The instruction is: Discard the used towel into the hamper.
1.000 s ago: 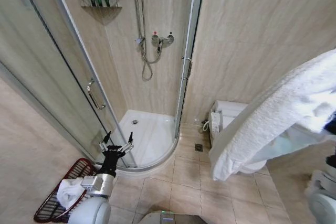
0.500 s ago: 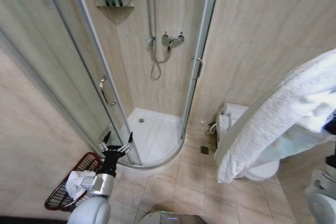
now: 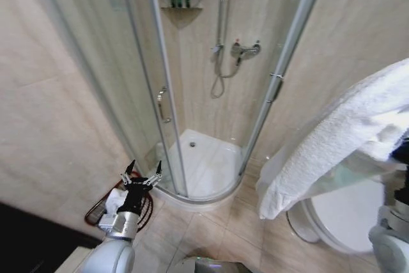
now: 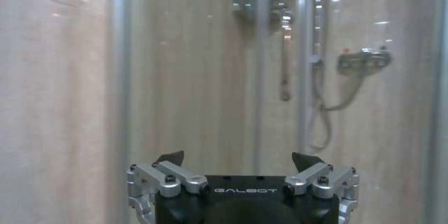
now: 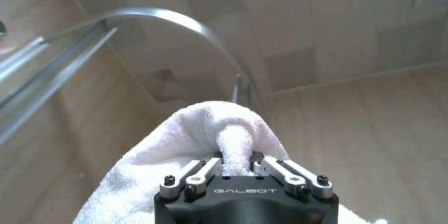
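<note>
Since the earlier frames the head camera has swung leftward, so the glass shower enclosure [image 3: 192,94] now sits centre-frame. Right gripper [image 5: 236,162], raised at the robot's right, pinches a fold of the large white terry towel [image 3: 345,139], which drapes down beside the white toilet [image 3: 348,212]. Left gripper [image 3: 142,177] hovers with fingers spread and empty, directly in front of the dark red-brown wicker hamper [image 3: 146,209] on the beige floor tiles [image 3: 236,228], which already contains a white cloth [image 3: 115,199].

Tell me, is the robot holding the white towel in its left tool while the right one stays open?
No, it is swapped. The right tool is shut on the towel, as the right wrist view shows; the left tool is the open one, holding nothing.
</note>
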